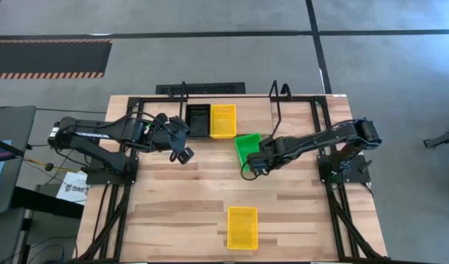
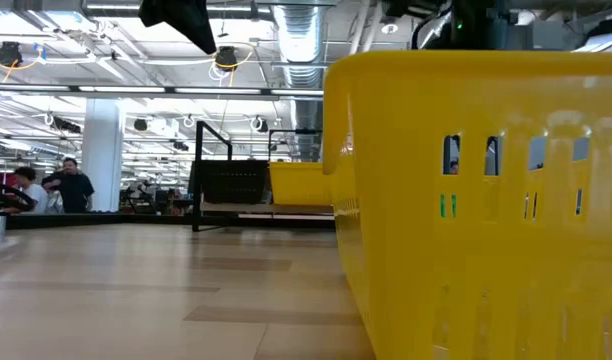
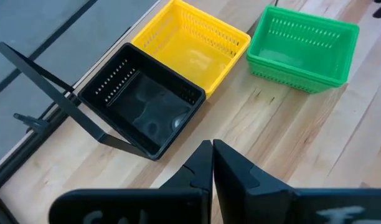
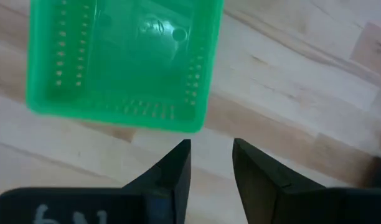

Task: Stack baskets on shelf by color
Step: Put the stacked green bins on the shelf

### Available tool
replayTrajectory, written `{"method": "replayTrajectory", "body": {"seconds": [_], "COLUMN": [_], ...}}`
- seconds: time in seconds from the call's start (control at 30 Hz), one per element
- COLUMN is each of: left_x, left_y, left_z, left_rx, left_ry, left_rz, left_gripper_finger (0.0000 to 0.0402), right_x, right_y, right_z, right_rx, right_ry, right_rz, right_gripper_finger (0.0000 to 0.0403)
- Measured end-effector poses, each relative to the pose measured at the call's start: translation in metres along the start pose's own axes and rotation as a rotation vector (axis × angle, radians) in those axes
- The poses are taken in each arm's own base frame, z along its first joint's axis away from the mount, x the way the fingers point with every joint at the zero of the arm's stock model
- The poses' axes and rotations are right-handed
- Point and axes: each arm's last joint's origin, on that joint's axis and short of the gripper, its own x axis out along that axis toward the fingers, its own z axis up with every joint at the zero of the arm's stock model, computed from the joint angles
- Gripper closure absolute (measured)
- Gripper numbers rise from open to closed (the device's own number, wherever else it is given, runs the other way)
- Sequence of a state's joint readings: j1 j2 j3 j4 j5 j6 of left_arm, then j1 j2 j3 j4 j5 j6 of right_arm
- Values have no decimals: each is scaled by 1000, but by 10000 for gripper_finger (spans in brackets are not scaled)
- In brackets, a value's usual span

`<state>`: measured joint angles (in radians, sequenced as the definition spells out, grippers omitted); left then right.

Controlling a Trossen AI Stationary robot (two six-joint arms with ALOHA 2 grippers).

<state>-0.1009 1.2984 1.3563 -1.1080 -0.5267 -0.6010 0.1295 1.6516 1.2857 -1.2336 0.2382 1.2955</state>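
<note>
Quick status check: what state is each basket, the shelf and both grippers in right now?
Black basket: upright on the shelf, empty inside.
Yellow basket on shelf: upright beside the black one, touching it.
Green basket: on the tabletop, skewed, free of any grip.
Second yellow basket: on the tabletop, untouched.
Shelf: holds two baskets.
Left gripper: shut, empty.
Right gripper: open, just short of the green basket.

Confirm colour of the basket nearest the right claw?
Bright green basket, sitting just ahead of the open right claw. Right wrist view shows it best.
</note>
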Motion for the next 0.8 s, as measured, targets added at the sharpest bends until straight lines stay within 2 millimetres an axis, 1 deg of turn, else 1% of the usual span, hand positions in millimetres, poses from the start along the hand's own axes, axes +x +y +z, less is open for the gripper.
{"method": "replayTrajectory", "body": {"seconds": [0.23, 0.37, 0.53, 0.7, 0.8], "left_x": [0, 0, 0, 0, 0], "left_y": [0, 0, 0, 0, 0], "left_z": [0, 0, 0, 0, 0], "left_rx": [17, 18, 18, 17, 18], "left_ry": [0, 0, 0, 0, 0], "left_rz": [0, 0, 0, -1, -1], "left_gripper_finger": [401, 401, 401, 401, 401], "right_x": [6, 8, 10, 10, 17], "right_y": [0, -3, -3, -1, -3], "right_z": [18, 27, 35, 36, 33], "right_rx": [-1, 15, 34, 26, 43], "right_ry": [-25, -28, -39, -47, -43], "right_rz": [27, 19, 42, 59, 55], "right_gripper_finger": [227, 210, 208, 213, 212]}}
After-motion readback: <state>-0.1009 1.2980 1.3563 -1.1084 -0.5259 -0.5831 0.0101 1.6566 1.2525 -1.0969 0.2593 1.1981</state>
